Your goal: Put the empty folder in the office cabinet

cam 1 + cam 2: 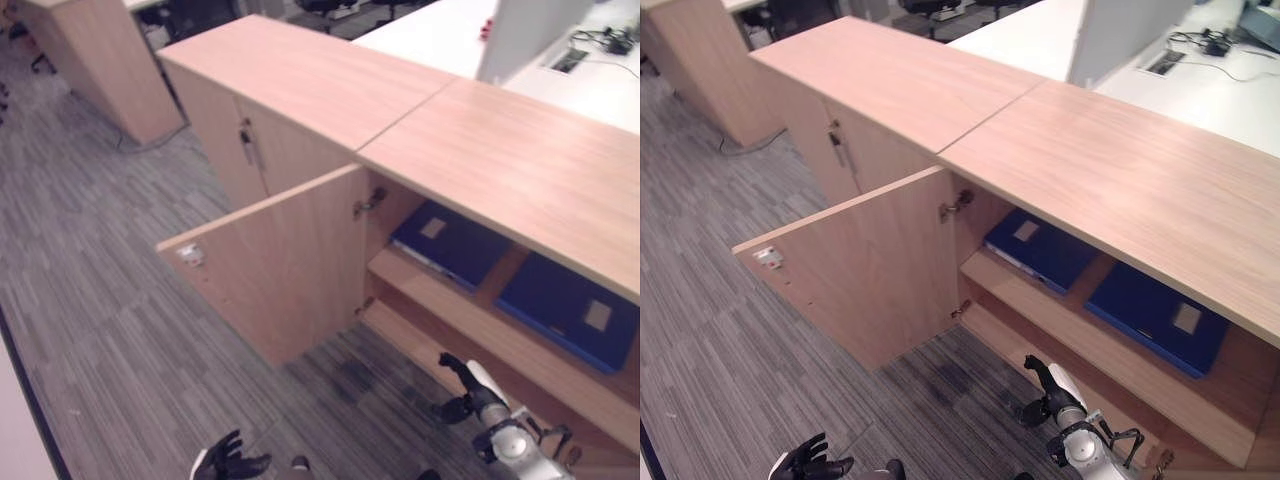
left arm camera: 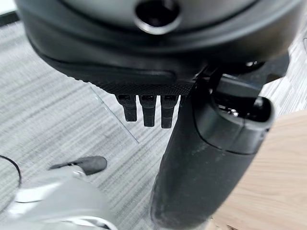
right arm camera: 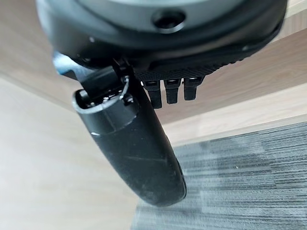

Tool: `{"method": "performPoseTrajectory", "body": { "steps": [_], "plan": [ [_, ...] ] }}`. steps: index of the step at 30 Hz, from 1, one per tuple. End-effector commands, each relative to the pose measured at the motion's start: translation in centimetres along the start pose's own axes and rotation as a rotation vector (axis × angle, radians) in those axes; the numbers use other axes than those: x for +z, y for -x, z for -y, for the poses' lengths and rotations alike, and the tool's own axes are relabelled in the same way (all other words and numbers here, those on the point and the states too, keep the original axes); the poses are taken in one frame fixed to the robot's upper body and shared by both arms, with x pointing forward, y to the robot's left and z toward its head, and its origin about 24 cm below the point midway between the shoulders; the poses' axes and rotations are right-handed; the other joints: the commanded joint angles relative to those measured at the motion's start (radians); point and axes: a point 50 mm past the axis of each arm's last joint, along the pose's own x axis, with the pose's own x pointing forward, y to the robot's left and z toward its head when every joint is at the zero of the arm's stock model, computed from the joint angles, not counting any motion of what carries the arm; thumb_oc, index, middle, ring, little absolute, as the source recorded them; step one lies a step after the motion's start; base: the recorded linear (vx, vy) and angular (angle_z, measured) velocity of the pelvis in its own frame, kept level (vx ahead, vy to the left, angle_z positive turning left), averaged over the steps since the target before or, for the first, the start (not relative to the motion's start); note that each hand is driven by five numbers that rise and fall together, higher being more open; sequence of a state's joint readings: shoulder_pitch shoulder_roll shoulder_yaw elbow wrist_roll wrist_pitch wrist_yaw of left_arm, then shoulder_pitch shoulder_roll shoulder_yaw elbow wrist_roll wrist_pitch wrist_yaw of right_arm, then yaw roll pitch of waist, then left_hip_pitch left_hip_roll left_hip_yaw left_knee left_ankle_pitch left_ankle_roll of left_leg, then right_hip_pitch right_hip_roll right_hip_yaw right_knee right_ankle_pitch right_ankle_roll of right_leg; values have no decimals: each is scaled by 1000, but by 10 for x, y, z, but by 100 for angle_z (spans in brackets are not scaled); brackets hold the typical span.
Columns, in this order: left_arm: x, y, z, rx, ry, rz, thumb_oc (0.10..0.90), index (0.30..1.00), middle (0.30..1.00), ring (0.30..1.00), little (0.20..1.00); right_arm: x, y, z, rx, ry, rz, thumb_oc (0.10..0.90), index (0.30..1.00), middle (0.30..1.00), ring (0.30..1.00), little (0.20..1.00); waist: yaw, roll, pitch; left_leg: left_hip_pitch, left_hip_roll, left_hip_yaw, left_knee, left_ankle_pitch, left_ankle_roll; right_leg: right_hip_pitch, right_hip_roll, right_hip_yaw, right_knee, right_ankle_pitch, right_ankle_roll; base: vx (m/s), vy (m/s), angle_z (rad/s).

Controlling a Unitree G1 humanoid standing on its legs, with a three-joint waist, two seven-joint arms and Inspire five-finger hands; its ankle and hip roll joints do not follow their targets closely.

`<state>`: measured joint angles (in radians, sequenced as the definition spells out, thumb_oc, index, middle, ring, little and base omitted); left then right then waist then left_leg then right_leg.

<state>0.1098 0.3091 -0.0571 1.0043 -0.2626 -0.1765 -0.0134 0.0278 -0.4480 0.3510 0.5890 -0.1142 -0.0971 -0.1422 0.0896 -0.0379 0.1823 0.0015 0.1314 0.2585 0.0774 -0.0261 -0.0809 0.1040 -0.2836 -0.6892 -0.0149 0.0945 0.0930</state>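
You had both blue folders lying on the cabinet shelf, above and beyond your right hand, which hung empty with relaxed fingers. The left hand hung low, open, holding nothing. The door stood open; closing it looked like the only step left.

We see a light wood cabinet with a matching door, and on its shelf two dark blue folders — each with a pale label. The carpet is grey, streaked in fine stripes — our hands are black.
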Motion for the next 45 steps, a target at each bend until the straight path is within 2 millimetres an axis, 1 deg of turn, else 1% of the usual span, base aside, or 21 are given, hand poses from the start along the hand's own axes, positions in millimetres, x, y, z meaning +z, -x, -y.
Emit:
{"method": "performPoseTrajectory", "body": {
  "steps": [1, 2, 7, 8, 9, 10, 11, 12, 13, 14, 15, 16, 19, 20, 27, 32, 39, 41, 42, 43, 45],
  "plan": [
    [11, -3, 3, -29, -66, 44, 800, 900, 900, 900, 900, 34, -14, 27, -97, 0, 146, 800, 900, 900, 900, 900, 16, 35, -67, 43, 72, 1, 16, -54, -38, -21, 32, 68, 87, -121, 34, 24, 148, 51],
    [11, -3, 1, -27, -87, 41, 800, 900, 900, 900, 900, 30, -13, 23, -94, -21, 127, 800, 900, 900, 900, 900, 27, 27, -72, 52, 56, -8, -6, -63, -25, -16, 14, 59, 93, -103, 46, 14, 103, 51],
    [11, -3, -3, -24, -110, 39, 800, 900, 900, 900, 900, 28, -16, 17, -89, -38, 99, 800, 900, 900, 900, 900, 49, 18, -72, 59, 15, -21, -41, -69, 0, -35, -33, 45, 140, -80, 73, -1, 157, 21],
    [11, -2, -5, -17, -110, 37, 800, 900, 900, 900, 900, 31, -17, 15, -84, -35, 101, 800, 900, 900, 900, 900, 58, 19, -68, 63, 5, -23, -48, -73, 9, -47, -52, 36, 169, -68, 83, 3, 206, 5],
    [11, -2, -11, 1, -117, 39, 800, 900, 900, 900, 900, 33, -19, 12, -79, -42, 100, 800, 900, 900, 900, 900, 75, 15, -55, 79, -25, -29, -71, -79, 31, -63, -93, 37, 229, -57, 112, 15, 217, 7],
    [12, -2, -12, 3, -127, 40, 800, 900, 900, 900, 900, 31, -19, 11, -80, -57, 92, 800, 900, 900, 900, 900, 75, 14, -53, 82, -31, -40, -78, -79, 35, -67, -98, 48, 249, -55, 119, -60, 172, 10],
    [14, -3, -12, -1, -137, 48, 800, 900, 900, 900, 900, 27, -17, 9, -87, -83, 76, 800, 900, 900, 900, 900, 62, 7, -44, 71, -49, -53, -89, -49, 42, -88, -98, 73, 264, -31, 112, -78, 68, 25],
    [19, -4, -11, -2, -141, 61, 800, 900, 900, 900, 900, 25, -16, 10, -97, -108, 65, 800, 900, 900, 900, 900, 36, 9, -44, 70, -55, -91, -106, -36, 41, -113, -56, 180, 263, -53, 111, -41, 139, 74],
    [31, -8, -10, 0, -141, 97, 800, 900, 900, 900, 900, 19, -14, 8, -105, -152, 42, 800, 900, 900, 900, 900, 0, 17, -45, 71, -76, -158, -136, -16, 42, -145, 50, 386, 226, -127, 105, 52, 107, 120],
    [34, -9, -8, -9, -142, 104, 800, 900, 900, 900, 900, 15, -13, 7, -105, -168, 28, 800, 900, 900, 900, 900, -2, 16, -44, 64, -86, -183, -135, -12, 45, -130, 67, 415, 195, -134, 93, 56, 94, 148],
    [34, -9, -8, -10, -142, 105, 800, 900, 900, 900, 900, 15, -13, 7, -105, -168, 28, 800, 900, 900, 900, 900, -3, 16, -46, 59, -86, -184, -134, -9, 46, -132, 68, 414, 190, -128, 92, 42, -39, 139],
    [38, -11, -8, -8, -170, 112, 800, 900, 900, 900, 900, 10, -10, 6, -100, -170, 19, 800, 900, 900, 900, 900, -4, 12, -61, 45, -99, -226, -143, -2, 48, -101, 88, 425, 141, -139, 70, 31, -43, 102],
    [39, -11, -8, -8, -186, 116, 800, 900, 900, 900, 900, 5, -6, 2, -80, -157, 4, 800, 900, 900, 900, 900, -7, 12, -77, 49, -99, -239, -147, -4, 45, -70, 100, 425, 90, -132, 69, 76, -36, 67],
    [38, -10, -6, -8, -181, 121, 800, 900, 900, 900, 900, -2, -3, 0, -71, -155, -18, 800, 900, 900, 900, 900, -5, 13, -92, 54, -97, -241, -149, -5, 41, -41, 104, 424, 51, -124, 70, 78, -16, 36],
    [36, -8, 1, -25, -187, 135, 800, 900, 900, 900, 900, -12, 4, -6, -62, -200, -51, 800, 900, 900, 900, 900, -4, 13, -104, 73, -92, -257, -156, -5, 33, 4, 104, 404, 14, -120, 67, 30, -9, 3],
    [48, -8, 7, -34, -173, 196, 800, 900, 900, 900, 900, -20, 11, -15, -45, -251, -82, 800, 900, 900, 900, 900, -17, 15, -112, 85, -92, -260, -159, -9, 29, 14, 102, 394, -4, -114, 66, 17, -7, 6],
    [94, -12, 7, -11, -202, 347, 800, 900, 900, 900, 900, -20, 13, -20, -16, -256, -76, 800, 900, 900, 900, 900, -43, 17, -121, 107, -89, -243, -165, -16, 28, 22, 101, 410, -10, -110, 67, 34, 5, 0],
    [116, -13, 2, 16, -197, 411, 800, 900, 900, 900, 900, -18, 13, -20, -3, -245, -67, 800, 900, 900, 900, 900, -56, 19, -123, 114, -87, -231, -165, -21, 28, 18, 100, 422, -5, -107, 69, 61, 27, -11],
    [140, -13, -7, 55, -181, 477, 800, 900, 900, 900, 900, -16, 13, -21, 17, -223, -55, 800, 900, 900, 900, 900, -72, 19, -126, 123, -85, -214, -165, -28, 29, 14, 98, 436, -2, -103, 72, 59, 27, -22],
    [141, -13, -7, 56, -180, 477, 800, 900, 900, 900, 900, -16, 13, -21, 18, -224, -54, 800, 900, 900, 900, 900, -71, 18, -125, 124, -85, -212, -165, -28, 30, 14, 98, 438, -2, -103, 72, 52, 24, -35],
    [160, -11, -18, 92, -147, 524, 800, 900, 900, 900, 900, -14, 14, -22, 34, -206, -41, 800, 900, 900, 900, 900, -84, 19, -126, 132, -85, -199, -165, -32, 30, 10, 97, 449, 2, -100, 75, 36, 20, -31]
  ]
}}
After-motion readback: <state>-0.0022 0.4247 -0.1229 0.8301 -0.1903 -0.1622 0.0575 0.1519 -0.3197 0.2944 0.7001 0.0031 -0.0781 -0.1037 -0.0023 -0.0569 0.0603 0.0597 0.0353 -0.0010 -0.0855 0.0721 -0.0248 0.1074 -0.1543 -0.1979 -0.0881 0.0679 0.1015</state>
